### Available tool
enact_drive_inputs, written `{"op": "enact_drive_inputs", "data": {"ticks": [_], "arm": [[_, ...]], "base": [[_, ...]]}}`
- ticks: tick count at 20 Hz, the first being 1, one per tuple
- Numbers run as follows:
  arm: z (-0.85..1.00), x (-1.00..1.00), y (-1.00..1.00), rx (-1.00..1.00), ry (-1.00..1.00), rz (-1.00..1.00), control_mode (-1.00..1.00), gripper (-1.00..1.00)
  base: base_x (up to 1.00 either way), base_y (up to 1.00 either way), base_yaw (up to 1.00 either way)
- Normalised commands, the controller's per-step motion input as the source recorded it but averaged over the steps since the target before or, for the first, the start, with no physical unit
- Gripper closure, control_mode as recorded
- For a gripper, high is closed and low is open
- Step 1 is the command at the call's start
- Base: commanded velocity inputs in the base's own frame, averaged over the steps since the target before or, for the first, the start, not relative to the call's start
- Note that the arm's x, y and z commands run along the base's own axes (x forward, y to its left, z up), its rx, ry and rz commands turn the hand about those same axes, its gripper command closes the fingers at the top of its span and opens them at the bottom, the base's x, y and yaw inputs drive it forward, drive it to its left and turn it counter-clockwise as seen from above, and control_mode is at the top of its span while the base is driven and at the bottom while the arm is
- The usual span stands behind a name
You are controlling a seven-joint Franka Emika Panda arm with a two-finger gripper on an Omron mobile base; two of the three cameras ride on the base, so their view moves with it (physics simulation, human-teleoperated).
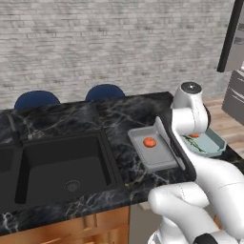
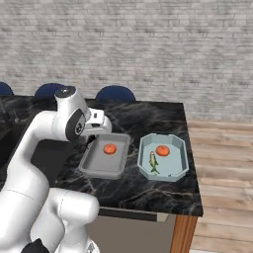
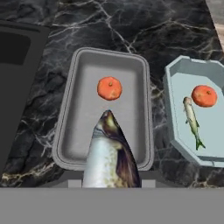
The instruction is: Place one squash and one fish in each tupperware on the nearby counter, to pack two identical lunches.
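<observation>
Your gripper is clamping the dark grey fish at the hand view's bottom centre, its nose nearing the squash in the grey tray. At right, the blue-grey tupperware is holding a squash beside the slender fish.

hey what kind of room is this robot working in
Most likely a kitchen: a black marble-look counter with a built-in sink, a brick wall behind, and two food trays, the grey tray and the blue-grey tupperware.
</observation>
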Motion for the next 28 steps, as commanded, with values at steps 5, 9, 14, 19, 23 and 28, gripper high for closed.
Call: {"op": "enact_drive_inputs", "data": {"ticks": [5, 9, 14, 19, 23, 28], "arm": [[-0.48, 0.34, 0.0, 0.0, 0.02, 0.15, -1.0, 1.0], [-0.45, 0.18, 0.03, 0.0, 0.0, 0.11, -1.0, 1.0], [-0.38, 0.23, 0.1, 0.0, 0.0, 0.02, -1.0, 1.0], [-0.32, 0.21, 0.01, 0.0, 0.0, 0.0, -1.0, 1.0], [-0.34, 0.2, 0.0, 0.0, 0.0, 0.0, -1.0, 1.0], [-0.33, 0.17, 0.0, 0.0, 0.0, 0.01, -1.0, 1.0]], "base": [[0.0, 0.0, 0.0], [0.0, 0.0, 0.0], [0.0, 0.0, 0.0], [0.0, 0.0, 0.0], [0.0, 0.0, 0.0], [0.0, 0.0, 0.0]]}}
